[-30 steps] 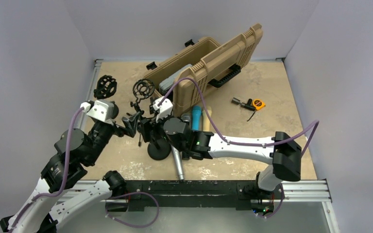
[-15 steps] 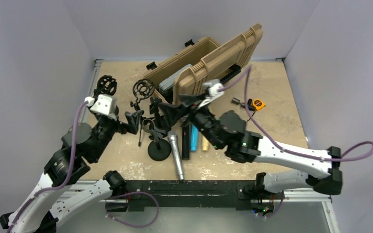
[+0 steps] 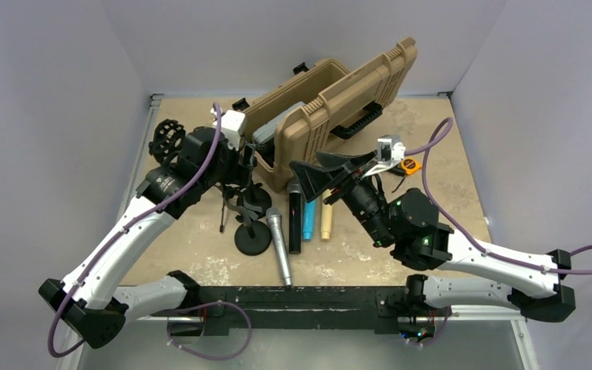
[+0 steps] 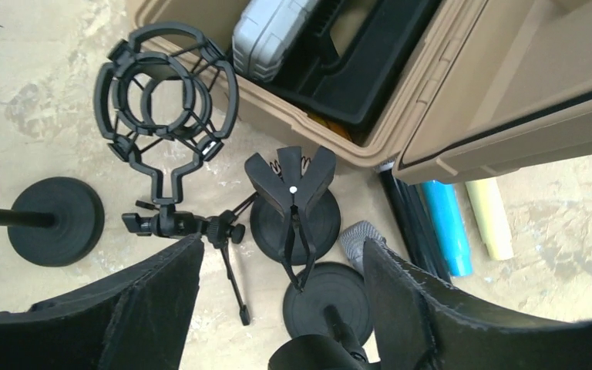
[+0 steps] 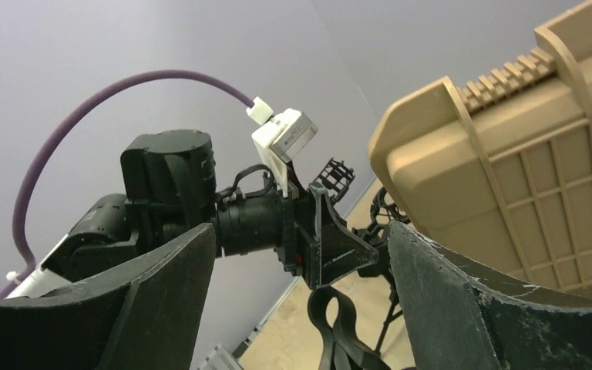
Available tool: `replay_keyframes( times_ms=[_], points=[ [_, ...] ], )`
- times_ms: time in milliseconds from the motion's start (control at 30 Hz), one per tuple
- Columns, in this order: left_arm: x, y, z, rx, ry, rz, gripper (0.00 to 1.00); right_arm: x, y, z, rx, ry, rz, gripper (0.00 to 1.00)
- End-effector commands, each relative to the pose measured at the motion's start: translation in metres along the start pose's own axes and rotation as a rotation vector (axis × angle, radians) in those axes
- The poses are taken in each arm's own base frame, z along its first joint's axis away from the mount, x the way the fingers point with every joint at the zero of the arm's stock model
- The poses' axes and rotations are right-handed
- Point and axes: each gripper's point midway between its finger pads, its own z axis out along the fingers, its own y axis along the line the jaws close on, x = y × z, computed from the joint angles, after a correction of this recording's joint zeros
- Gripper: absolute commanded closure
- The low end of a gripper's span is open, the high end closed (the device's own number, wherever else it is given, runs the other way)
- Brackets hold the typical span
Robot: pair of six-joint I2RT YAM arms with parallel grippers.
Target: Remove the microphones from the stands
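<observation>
Withdrawing right end effector [image 3: 310, 171] leaves microphone [image 3: 280, 247] lying

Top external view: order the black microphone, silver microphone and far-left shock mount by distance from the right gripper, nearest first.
1. Black microphone, right by the right gripper.
2. Silver microphone, toward the bases.
3. Shock mount, far left.

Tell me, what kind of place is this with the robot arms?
Probably a robot practice booth, not a music studio. Plain grey walls box in a table, the left arm and right arm are bolted to a rail at its edge, and microphones, stands and a tan case are laid out.
</observation>
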Motion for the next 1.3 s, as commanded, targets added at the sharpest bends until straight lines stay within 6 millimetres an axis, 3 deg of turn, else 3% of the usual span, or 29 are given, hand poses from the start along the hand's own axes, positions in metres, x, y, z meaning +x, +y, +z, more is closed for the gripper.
replay_keyframes(
  times_ms=[0,200,367,633,767,833,933,1000,1067,1267],
  points=[
    [-0.003,-0.006,0.002,0.038,0.005,-0.011,0.30,-0.018,-0.007,-0.011,0.019,-0.045,0.053,0.19],
    [0.005,-0.004,0.021,0.015,0.028,0.026,0.61,-0.022,-0.013,-0.018,0.019,-0.064,0.054,0.19],
    [0.024,-0.007,0.037,0.013,0.105,0.033,0.72,-0.023,-0.015,-0.018,0.030,-0.065,0.035,0.19],
    [0.062,-0.009,0.048,0.005,0.202,-0.006,0.91,-0.017,-0.023,-0.023,0.038,-0.064,0.032,0.19],
    [0.071,-0.011,0.052,0.009,0.232,-0.017,0.94,-0.016,-0.025,-0.024,0.043,-0.064,0.024,0.19],
    [0.065,-0.009,0.050,0.000,0.217,-0.023,0.88,-0.014,-0.026,-0.025,0.045,-0.060,0.018,0.19],
    [0.042,-0.004,0.038,-0.023,0.158,-0.029,0.57,-0.013,-0.027,-0.025,0.047,-0.056,0.016,0.19],
    [0.020,-0.002,0.025,-0.024,0.096,-0.033,0.43,-0.015,-0.027,-0.025,0.051,-0.060,0.017,0.19],
    [-0.004,-0.002,0.010,-0.009,0.027,-0.035,0.33,-0.017,-0.028,-0.025,0.058,-0.066,0.016,0.19],
    [-0.074,-0.003,-0.050,0.061,-0.187,-0.003,0.18,-0.030,-0.038,-0.024,0.148,-0.088,0.026,0.11]
  ],
)
